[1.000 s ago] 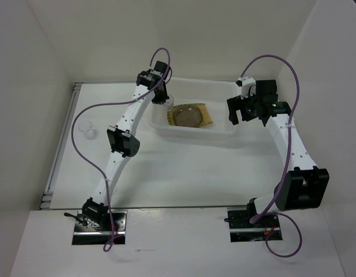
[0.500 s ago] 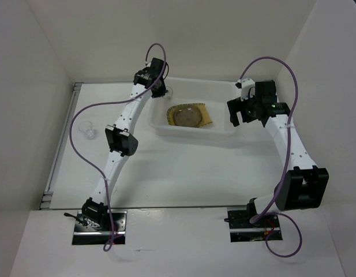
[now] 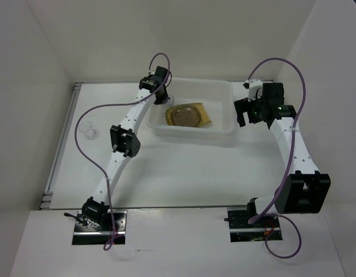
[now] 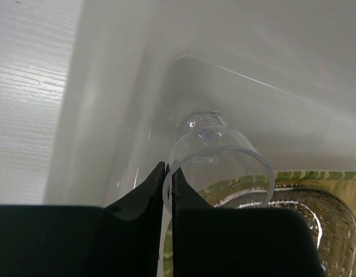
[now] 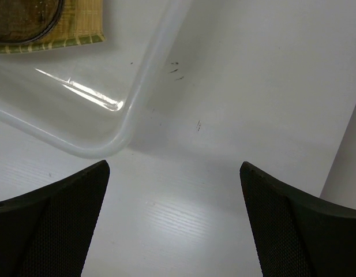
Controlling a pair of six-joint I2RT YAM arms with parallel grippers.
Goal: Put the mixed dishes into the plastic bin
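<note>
Over the translucent bin (image 3: 195, 131), left tool (image 4: 168, 174) pinches clear round cup (image 4: 215, 144)

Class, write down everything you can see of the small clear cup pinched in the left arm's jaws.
The small clear round cup is see-through and glassy-looking, with a thin rim and narrower base. It is tilted, mouth towards the wrist camera. The left gripper has its jaws shut on the rim. It sits inside the translucent white plastic bin, near a wall, beside the tan-yellow plate. Whether its base touches the bin cannot be told.
</note>
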